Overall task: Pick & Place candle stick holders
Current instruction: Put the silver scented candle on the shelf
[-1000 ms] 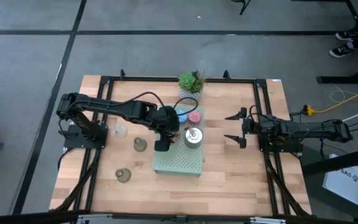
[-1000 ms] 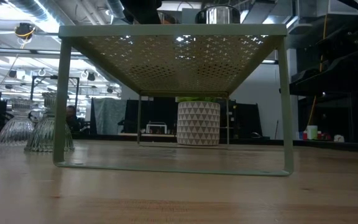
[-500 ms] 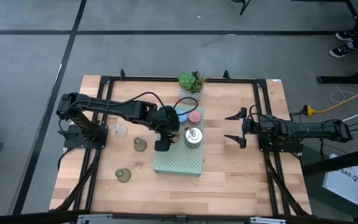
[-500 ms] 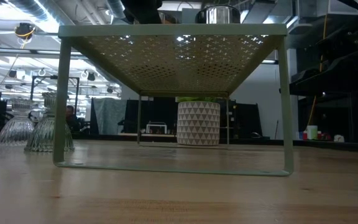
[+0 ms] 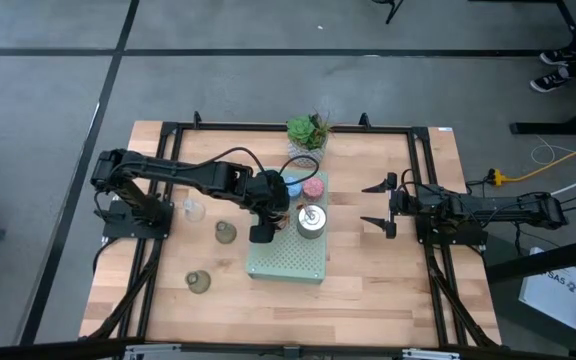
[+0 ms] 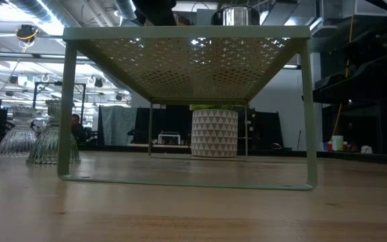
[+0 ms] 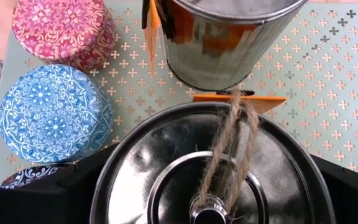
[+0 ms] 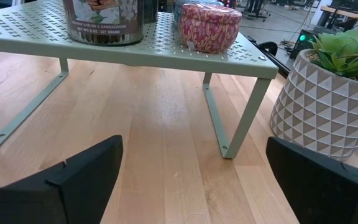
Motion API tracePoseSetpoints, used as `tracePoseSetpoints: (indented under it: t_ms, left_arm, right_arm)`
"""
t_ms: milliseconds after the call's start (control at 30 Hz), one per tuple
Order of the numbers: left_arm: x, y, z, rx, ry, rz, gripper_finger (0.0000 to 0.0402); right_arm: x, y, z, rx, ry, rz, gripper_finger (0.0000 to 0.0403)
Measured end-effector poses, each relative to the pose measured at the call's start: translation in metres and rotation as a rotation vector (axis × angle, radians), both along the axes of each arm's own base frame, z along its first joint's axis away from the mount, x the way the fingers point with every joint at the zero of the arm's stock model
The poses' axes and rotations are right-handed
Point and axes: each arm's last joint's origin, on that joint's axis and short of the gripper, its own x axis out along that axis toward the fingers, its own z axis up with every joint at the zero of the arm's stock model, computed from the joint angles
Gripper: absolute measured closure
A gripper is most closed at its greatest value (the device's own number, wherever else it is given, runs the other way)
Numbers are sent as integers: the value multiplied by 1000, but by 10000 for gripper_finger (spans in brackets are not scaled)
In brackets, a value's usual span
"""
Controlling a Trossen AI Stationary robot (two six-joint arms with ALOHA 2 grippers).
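Note:
My left gripper [image 5: 261, 232] is over the left part of the green perforated shelf [image 5: 288, 262], shut on a shiny silver candle holder [image 7: 210, 168] whose lid has a twine loop. A second silver holder [image 5: 311, 222] stands on the shelf next to it, and it also shows in the left wrist view [image 7: 229, 37]. Pink [image 5: 314, 187], blue [image 5: 290, 185] and purple [image 7: 27, 175] holders stand at the shelf's far end. Two olive-green holders [image 5: 226, 233] [image 5: 198, 282] stand on the table left of the shelf. My right gripper [image 5: 376, 206] is open and empty to the right of the shelf. My left gripper holds the silver holder between its two fingers [image 7: 42, 199], one on each side of its round wall just under the lid's rim [image 7: 107, 180]. The fingers come from above, pointing down. The holder is upright. I cannot tell whether its base rests on the shelf.
A succulent in a white patterned pot [image 5: 308, 130] stands at the far edge behind the shelf. A small clear glass [image 5: 193, 210] stands left of the olive holders. Bare wood lies between the shelf and my right gripper and along the near edge.

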Motion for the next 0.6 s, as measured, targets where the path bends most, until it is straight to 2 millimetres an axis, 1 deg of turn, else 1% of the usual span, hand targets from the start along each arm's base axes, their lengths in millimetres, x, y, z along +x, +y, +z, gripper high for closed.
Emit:
tracePoseSetpoints:
  t_ms: [233, 600]
  left_arm:
    - [0, 0, 0, 19, -3, -29, 4]
    - [1, 0, 5, 24, -44, -36, 2]
  right_arm:
    - [0, 0, 0, 0, 0, 0, 4]
    - [0, 0, 0, 0, 0, 0, 4]
